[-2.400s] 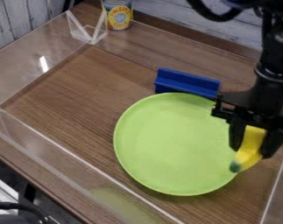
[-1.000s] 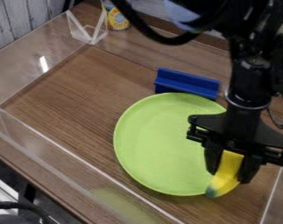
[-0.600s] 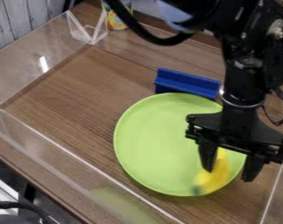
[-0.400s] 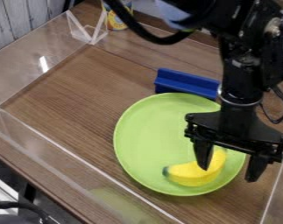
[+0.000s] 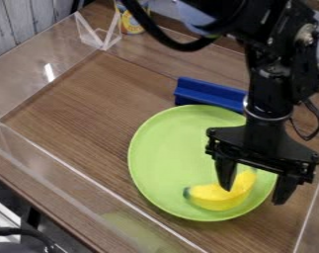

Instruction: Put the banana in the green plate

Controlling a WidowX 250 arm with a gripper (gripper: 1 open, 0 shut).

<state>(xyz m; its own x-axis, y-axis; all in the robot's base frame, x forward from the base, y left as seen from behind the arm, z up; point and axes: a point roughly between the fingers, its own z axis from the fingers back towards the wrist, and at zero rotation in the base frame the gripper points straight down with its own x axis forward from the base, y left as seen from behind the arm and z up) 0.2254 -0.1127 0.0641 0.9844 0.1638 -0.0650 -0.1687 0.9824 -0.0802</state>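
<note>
The banana (image 5: 218,198) lies flat on the near right part of the green plate (image 5: 169,153), its curve opening upward in the picture. Straight above it hangs my gripper (image 5: 264,183), pointing down with both black fingers spread wide and nothing between them. The left finger (image 5: 229,178) stands just over the banana's right end and hides a bit of it. I cannot tell whether that finger touches the fruit. The plate rests on the wooden table inside the clear walls.
A blue rectangular block (image 5: 209,94) sits just behind the plate. A yellow can (image 5: 132,16) and a clear stand (image 5: 97,33) are at the far back. Transparent walls (image 5: 43,158) ring the wooden surface, close to the plate's near and right sides.
My gripper was shut on the upright banana; its fingers opened and the banana dropped flat onto the plate. The arm has moved a little to the left.
</note>
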